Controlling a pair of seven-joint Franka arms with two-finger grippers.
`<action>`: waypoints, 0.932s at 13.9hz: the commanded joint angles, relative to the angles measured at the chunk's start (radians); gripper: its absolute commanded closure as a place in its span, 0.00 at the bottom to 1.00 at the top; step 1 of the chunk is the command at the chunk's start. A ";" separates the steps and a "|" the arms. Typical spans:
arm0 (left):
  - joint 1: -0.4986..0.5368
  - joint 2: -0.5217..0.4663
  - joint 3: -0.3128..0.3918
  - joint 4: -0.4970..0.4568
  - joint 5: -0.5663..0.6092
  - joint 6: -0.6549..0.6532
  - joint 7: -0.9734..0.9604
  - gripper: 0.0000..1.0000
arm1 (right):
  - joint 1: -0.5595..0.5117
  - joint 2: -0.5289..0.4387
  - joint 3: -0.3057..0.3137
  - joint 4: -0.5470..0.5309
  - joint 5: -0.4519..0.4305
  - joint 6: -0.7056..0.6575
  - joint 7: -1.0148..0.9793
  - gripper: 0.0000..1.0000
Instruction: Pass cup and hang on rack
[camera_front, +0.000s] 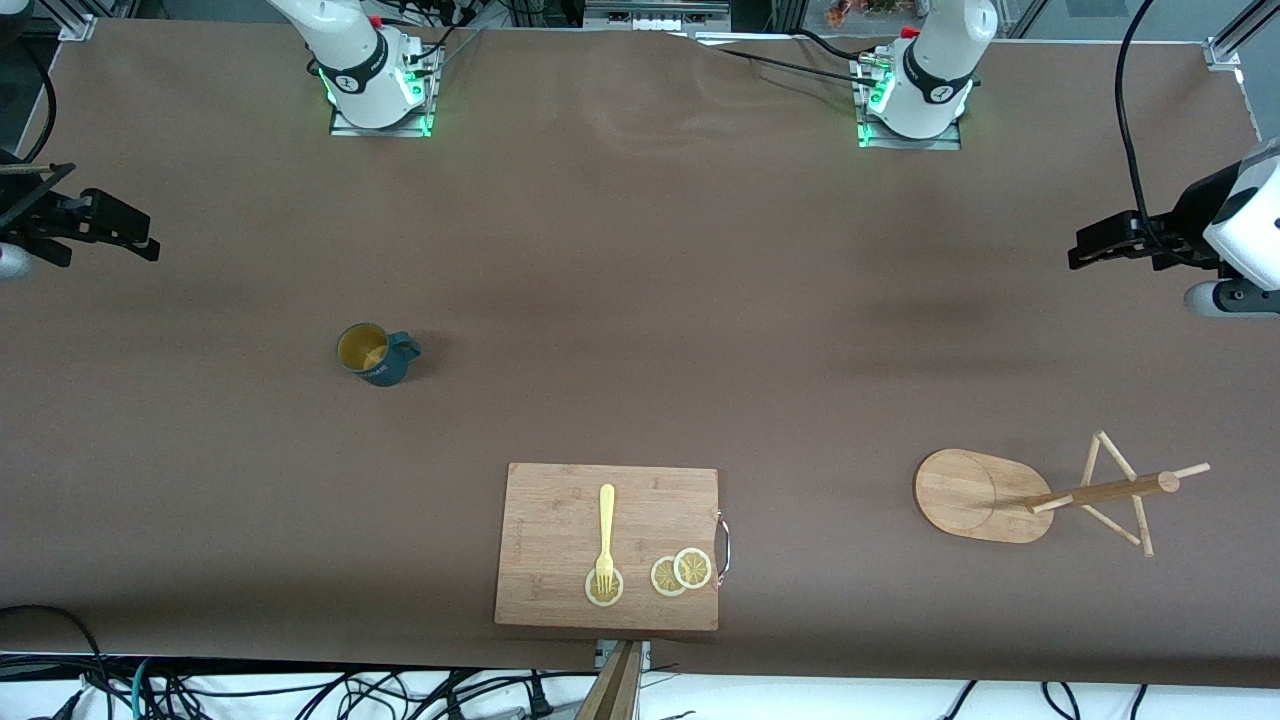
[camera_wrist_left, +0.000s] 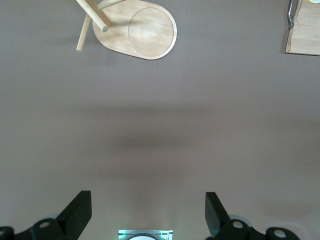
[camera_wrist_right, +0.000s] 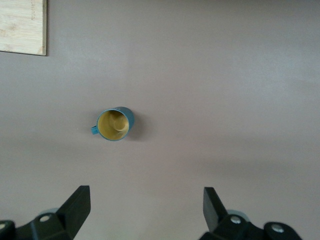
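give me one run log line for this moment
cup: upright on table, untouched | rack: empty | left tool: open, waiting | right tool: open, waiting

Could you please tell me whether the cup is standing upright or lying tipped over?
Upright: the cup rests on the table with its yellow-ochre inside facing up.

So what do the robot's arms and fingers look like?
Both arms are glossy white with black bands at the joints, standing on metal bases that glow green. Black cables run to them. The left gripper and right gripper are black, and each has two flat, wedge-shaped black fingers set wide apart.
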 joint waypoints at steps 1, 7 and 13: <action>-0.004 0.020 0.001 0.034 -0.018 -0.007 -0.012 0.00 | 0.003 -0.005 0.001 0.000 0.006 -0.015 -0.007 0.00; -0.004 0.021 0.002 0.040 -0.019 -0.007 -0.012 0.00 | 0.080 0.093 0.001 -0.035 -0.014 -0.054 -0.010 0.00; 0.002 0.022 0.002 0.040 -0.019 -0.007 -0.003 0.00 | 0.080 0.102 0.002 -0.418 -0.011 0.538 -0.018 0.00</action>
